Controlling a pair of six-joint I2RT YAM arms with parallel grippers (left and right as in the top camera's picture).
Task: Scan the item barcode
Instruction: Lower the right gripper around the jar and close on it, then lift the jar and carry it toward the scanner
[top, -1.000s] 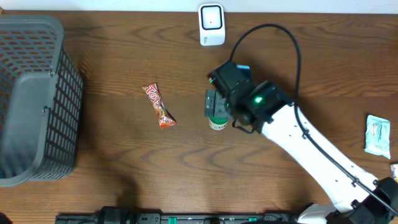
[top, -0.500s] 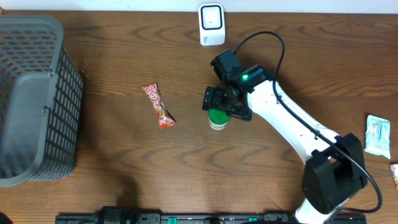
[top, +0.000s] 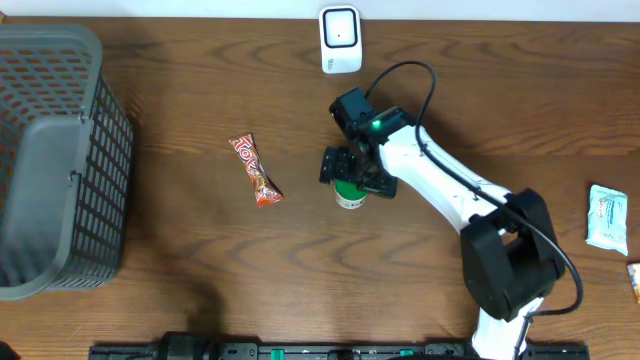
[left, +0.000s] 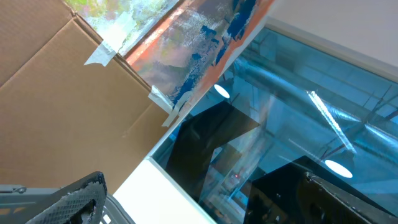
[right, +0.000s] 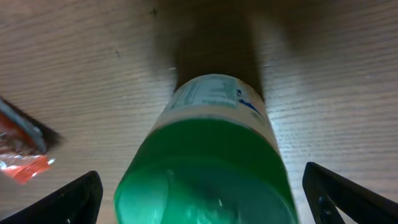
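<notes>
The right arm (top: 440, 186) shows white links, black joints, a looping black cable (top: 405, 65), a green light (top: 377, 125).

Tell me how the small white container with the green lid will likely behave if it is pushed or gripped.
The small white container with the green lid stands upright and looks tall for its base, so a sideways push would probably tip it. Its round body may then roll. The smooth lid looks stiff, perhaps slippery.

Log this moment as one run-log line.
stage: pre-grasp | right gripper: open, fingers either side of upright bottle, no grip | scanner: untouched | scan: not yet done
</notes>
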